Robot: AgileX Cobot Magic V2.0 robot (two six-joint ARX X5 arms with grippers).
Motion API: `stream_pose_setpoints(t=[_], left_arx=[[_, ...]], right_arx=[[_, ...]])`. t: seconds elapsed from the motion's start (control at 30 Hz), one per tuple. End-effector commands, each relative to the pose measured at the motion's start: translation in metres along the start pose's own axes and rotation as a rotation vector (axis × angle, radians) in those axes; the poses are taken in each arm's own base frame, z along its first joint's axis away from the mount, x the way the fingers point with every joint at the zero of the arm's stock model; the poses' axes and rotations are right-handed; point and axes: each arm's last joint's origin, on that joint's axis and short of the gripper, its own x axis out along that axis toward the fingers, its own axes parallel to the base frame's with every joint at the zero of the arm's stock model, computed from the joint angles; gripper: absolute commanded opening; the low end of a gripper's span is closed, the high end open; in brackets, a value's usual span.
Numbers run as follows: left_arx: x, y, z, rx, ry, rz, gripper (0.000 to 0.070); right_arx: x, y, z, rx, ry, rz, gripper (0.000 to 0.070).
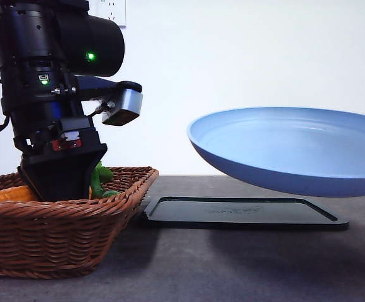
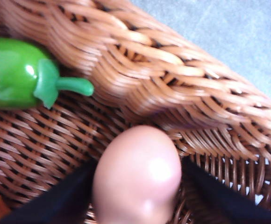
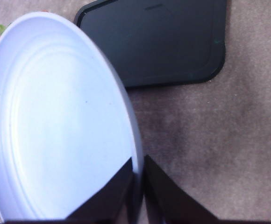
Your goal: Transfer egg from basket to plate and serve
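**Egg between left fingers, inside basket; plate held aloft**

Egg, small, smooth, pinkish-brown oval [image 2: 138, 175]: sits between the two black fingers [image 2: 63, 203] of the left gripper [image 2: 138, 205], low in the brown woven wicker basket [image 2: 173, 79], close to its sloping wall. Fingers flank it on both sides and appear closed on it; firm contact cannot be confirmed from the wrist view.

Nearby in basket: glossy green plastic pepper with stem [image 2: 18, 74], apart from the egg. Front view shows something orange [image 1: 9, 192] at the basket's left side.

Right gripper [image 3: 138, 186]: clenched on the rim of the large round light-blue plate [image 1: 289, 148], which hangs tilted above the flat black rectangular tray [image 1: 245, 212] on the grey table [image 1: 233, 270].

Step in hand (judgement): lift the egg out. To do it well:
- raise straight up until clear of the wicker wall before travelling toward the plate;
- keep grip steady, since a smooth rounded shell could slip;
- level the plate first, or the egg may roll off.
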Motion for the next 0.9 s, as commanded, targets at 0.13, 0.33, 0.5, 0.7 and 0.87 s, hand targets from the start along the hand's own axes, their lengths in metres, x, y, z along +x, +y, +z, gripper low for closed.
stream_pose_setpoints(t=[0.13,0.33,0.5,0.7,0.87], left_arx=[[0.002,-0.001,0.006,0.022,-0.001,-0.007,0.0216],[-0.011,-0.001,0.009,0.015,0.041,-0.023,0.0216],[-0.046,-0.002,0.027,0.012,0.031,-0.040,0.0216],[-0.092,-0.008,0.060,0.010,-0.222,-0.246,0.0216],[-0.099,-0.030,0.082,0.086,-0.376,-0.356,0.0217]], right_arx=[[-0.001,0.003,0.003,0.000,-0.013,0.013,0.0000],[-0.001,0.002,0.002,0.005,-0.006,0.007,0.0000],[0.000,0.001,0.001,0.017,0.014,-0.002,0.0000],[0.009,-0.007,-0.003,0.068,0.121,-0.046,0.0000],[0.019,-0.009,-0.004,0.080,0.202,-0.030,0.0000]])
